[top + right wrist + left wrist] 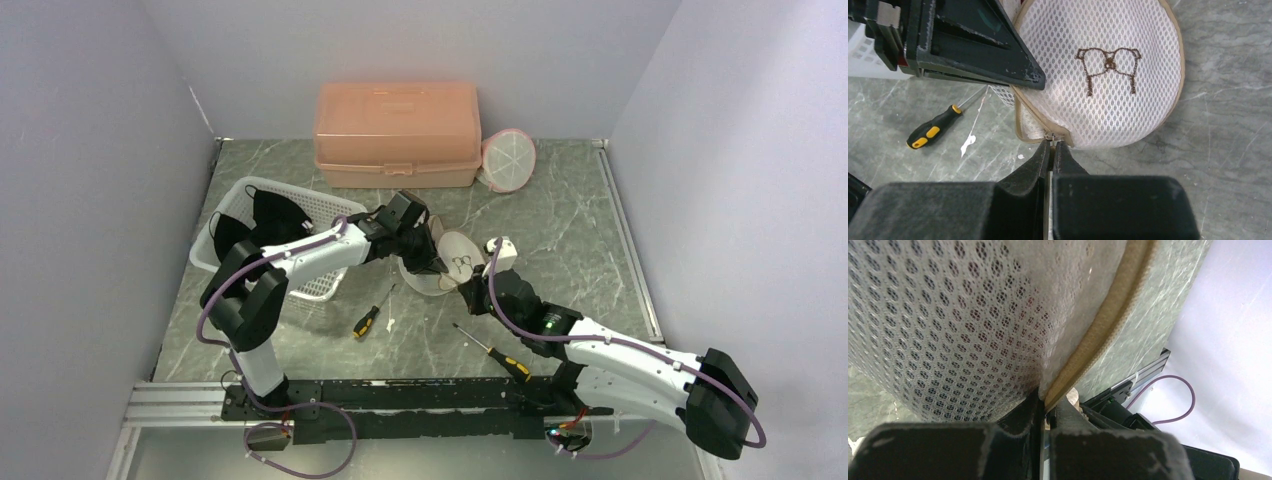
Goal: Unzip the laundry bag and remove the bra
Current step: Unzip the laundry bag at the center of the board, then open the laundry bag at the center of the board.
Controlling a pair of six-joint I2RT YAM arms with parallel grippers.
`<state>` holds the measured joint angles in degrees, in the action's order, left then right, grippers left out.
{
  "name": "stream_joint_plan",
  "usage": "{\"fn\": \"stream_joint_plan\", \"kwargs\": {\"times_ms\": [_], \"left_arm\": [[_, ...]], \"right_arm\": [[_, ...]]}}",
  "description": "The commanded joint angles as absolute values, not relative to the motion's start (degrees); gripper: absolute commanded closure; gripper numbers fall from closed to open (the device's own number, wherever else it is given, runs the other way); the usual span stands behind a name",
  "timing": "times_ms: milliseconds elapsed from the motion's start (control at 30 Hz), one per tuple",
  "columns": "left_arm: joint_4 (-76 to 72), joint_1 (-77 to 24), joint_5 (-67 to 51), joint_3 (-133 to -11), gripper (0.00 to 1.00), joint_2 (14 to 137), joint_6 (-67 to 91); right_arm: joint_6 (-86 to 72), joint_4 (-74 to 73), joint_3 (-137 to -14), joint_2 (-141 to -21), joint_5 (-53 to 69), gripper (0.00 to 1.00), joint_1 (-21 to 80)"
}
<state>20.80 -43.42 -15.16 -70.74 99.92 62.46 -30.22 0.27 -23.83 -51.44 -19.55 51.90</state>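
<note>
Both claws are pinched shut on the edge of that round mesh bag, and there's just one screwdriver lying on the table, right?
Not one: the top view shows two, a short screwdriver and a long screwdriver. Otherwise right: the left gripper and right gripper are both shut on the mesh bag at its edge.

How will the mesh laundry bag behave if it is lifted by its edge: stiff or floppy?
Probably floppy: the mesh laundry bag is thin netting, and it creases where the left gripper pinches its beige trim. Likely light, since the weave is mostly holes. It may sag or twist if the right gripper tugs the zipper pull.
</note>
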Motion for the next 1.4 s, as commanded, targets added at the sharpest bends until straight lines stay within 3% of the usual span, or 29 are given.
{"fn": "stream_joint_plan", "kwargs": {"times_ms": [0,400,467,500,600,700,767,933,1067,1367], "left_arm": [[21.1,-42.0,-14.2,-70.1,0.97,96.4,62.0],[19.7,-41.2,-16.7,-68.3,0.96,93.5,61.4],[18.9,-41.2,-17.5,-67.9,0.82,93.0,60.9],[18.8,-41.2,-17.6,-67.8,0.73,92.6,60.6],[18.8,-41.2,-17.6,-67.8,0.45,91.0,59.1],[21.4,-41.2,-17.0,-69.0,0.27,89.7,56.7],[24.4,-41.2,-16.0,-69.8,0.21,88.3,53.9],[28.0,-41.0,-7.4,-71.2,0.2,83.6,46.0],[28.0,-39.2,-4.7,-73.4,0.23,83.4,42.0],[29.3,-35.4,-8.9,-82.0,0.25,96.7,39.3]], "right_arm": [[-31.0,-1.4,-24.0,-51.6,-22.3,1.0,51.9],[-31.4,-0.5,-24.2,-51.9,-20.0,0.98,51.9],[-31.3,-0.8,-24.7,-50.9,-19.5,0.83,51.9],[-31.4,-1.3,-25.0,-50.2,-19.4,0.7,51.9],[-31.1,-3.5,-27.2,-48.0,-19.3,0.48,51.9],[-30.5,-6.5,-29.7,-46.5,-19.1,0.35,51.9],[-30.2,-8.4,-30.7,-45.2,-19.5,0.28,51.9],[-29.5,-8.5,-30.4,-42.2,-23.0,0.25,51.8],[-28.0,-7.1,-34.0,-47.5,-23.0,0.27,50.1],[-26.5,-5.2,-42.2,-60.7,-18.4,0.3,44.0]]}}
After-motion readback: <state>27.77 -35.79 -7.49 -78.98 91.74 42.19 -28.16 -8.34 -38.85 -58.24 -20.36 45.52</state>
